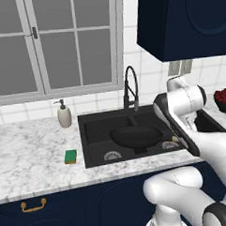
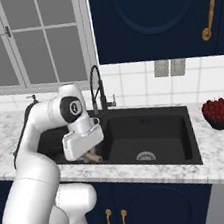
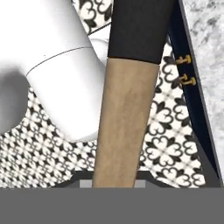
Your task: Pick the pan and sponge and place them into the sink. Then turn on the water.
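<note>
Pan [image 1: 135, 136] held over the sink [image 1: 94, 130], end effector [image 2: 90, 155] clamped on its handle [image 3: 124, 127].
If the handle slips, the pan tips or clips the divider; sponge [image 1: 70, 156] waits on the tabletop [image 1: 27, 152], well beyond the pan.

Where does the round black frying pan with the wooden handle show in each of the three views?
Left base view: the black frying pan hangs low over the middle of the black double-basin sink.
Right base view: its light-brown handle end pokes out below the white hand, at the sink's left basin.
Hand view: the handle runs up the centre, from the bottom edge to its black neck.
Shared landmark: the black arched faucet.
</note>
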